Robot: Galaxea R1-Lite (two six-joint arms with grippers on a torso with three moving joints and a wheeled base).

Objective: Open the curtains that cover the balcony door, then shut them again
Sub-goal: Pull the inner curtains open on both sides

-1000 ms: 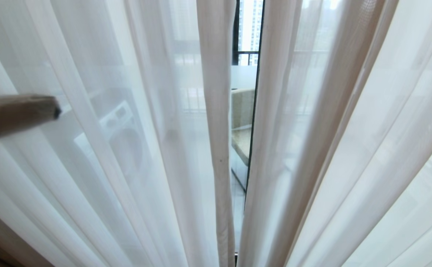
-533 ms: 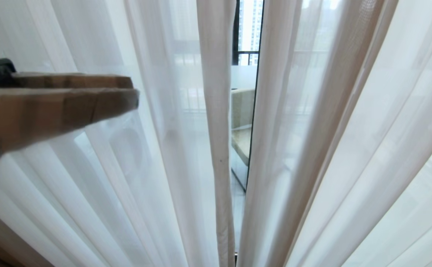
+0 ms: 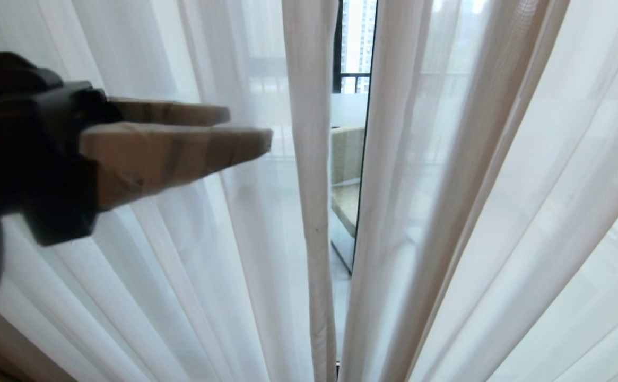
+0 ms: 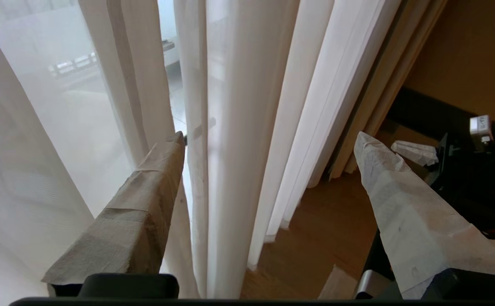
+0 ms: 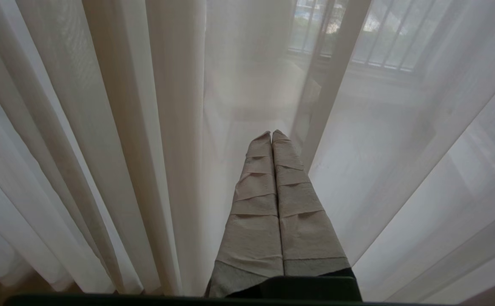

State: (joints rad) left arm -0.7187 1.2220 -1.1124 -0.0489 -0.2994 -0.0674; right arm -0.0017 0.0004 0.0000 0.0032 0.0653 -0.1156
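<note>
The left gripper (image 3: 245, 127) is up in front of the sheer curtains (image 3: 181, 223), its tape-wrapped fingers (image 4: 145, 204) spread wide with nothing between them. One fingertip sits just beside the hemmed edge of the left sheer panel (image 4: 196, 170); whether it touches the cloth, I cannot tell. The other finger stands well clear on the room side, over the wooden floor (image 4: 315, 229). Just ahead of the fingertips the two sheer panels hang almost together, leaving a narrow slit. Through that slit shows the black frame of the balcony door (image 3: 364, 159), glass and a tower block beyond. Over on the other side, the right gripper (image 5: 272, 135) points straight at the sheer cloth, its wrapped fingers pressed flat together, gripping nothing.
</note>
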